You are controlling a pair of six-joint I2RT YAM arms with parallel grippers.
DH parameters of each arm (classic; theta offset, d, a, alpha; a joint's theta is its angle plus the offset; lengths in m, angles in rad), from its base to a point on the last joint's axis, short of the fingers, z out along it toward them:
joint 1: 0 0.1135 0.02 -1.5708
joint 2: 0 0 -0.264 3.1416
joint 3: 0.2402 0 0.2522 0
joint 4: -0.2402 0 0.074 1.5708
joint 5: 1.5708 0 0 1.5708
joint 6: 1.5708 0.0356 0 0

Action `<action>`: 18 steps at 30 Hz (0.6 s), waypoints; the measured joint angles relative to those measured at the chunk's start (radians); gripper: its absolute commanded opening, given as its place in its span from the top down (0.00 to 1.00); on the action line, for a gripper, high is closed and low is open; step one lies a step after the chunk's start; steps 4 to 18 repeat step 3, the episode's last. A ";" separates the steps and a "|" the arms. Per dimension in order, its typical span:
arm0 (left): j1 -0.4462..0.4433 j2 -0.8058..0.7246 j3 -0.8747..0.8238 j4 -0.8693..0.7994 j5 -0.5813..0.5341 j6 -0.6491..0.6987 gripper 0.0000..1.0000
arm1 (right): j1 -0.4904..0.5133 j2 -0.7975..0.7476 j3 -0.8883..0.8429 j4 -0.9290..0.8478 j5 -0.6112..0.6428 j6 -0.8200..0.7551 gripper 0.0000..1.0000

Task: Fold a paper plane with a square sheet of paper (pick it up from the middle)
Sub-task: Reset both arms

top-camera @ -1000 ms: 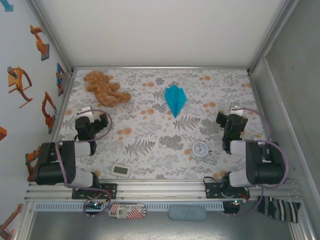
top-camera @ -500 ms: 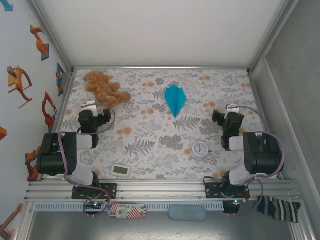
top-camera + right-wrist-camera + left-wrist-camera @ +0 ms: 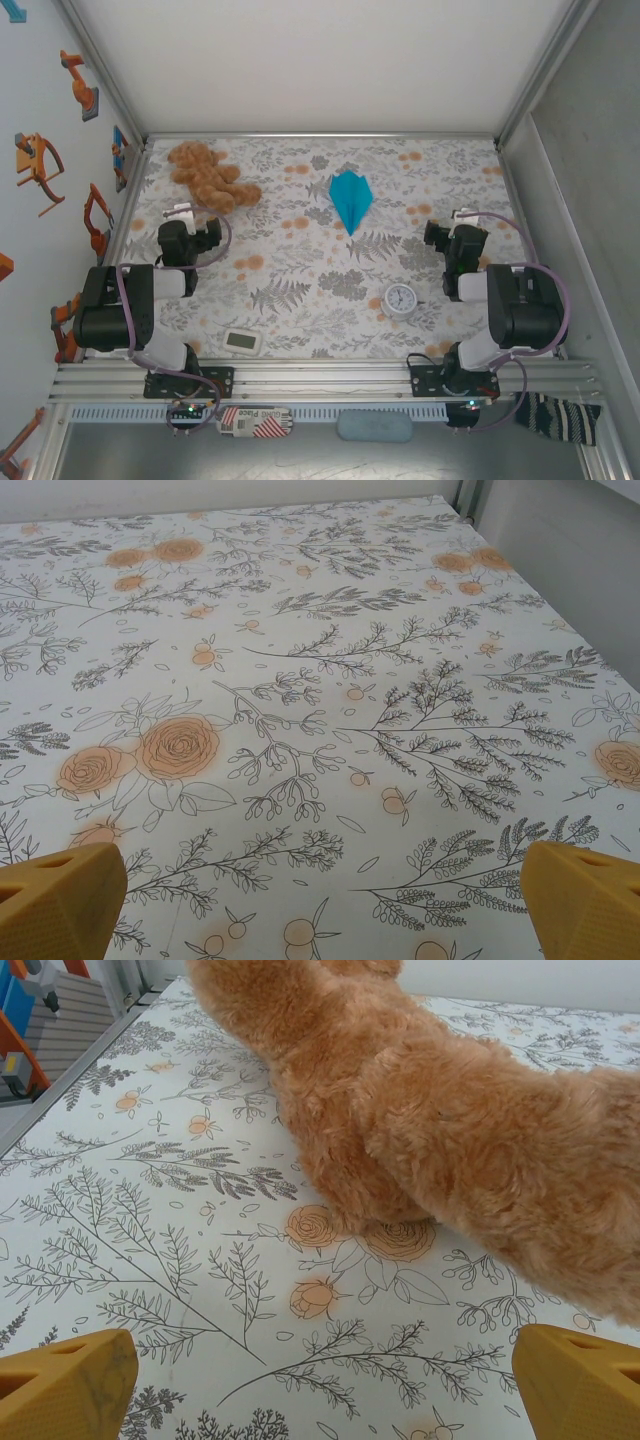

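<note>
The paper plane (image 3: 350, 198), a turquoise-blue pointed dart with creases, lies flat at the middle back of the floral table (image 3: 320, 300), its tip toward the arms. No flat square sheet of paper shows. My left gripper (image 3: 188, 222) stands open at the left, just short of the teddy bear, nothing between its orange fingertips (image 3: 65, 1385). At the right my right gripper (image 3: 458, 228) is open too, over bare cloth, its orange fingertips (image 3: 585, 905) wide apart. Both grippers are well apart from the plane.
A brown teddy bear (image 3: 208, 175) lies at the back left, close in front of the left gripper (image 3: 320, 1415). A small round white clock (image 3: 401, 298) stands right of centre. A small white rectangular gadget (image 3: 242, 342) sits near the front edge. Walls close the sides.
Both arms moved forward from one second ago, then stayed still over the last half second. The paper plane has not moved.
</note>
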 measured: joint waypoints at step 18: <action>0.000 0.000 0.000 -0.002 0.000 0.000 0.04 | 0.000 0.000 0.000 0.000 0.000 0.000 0.00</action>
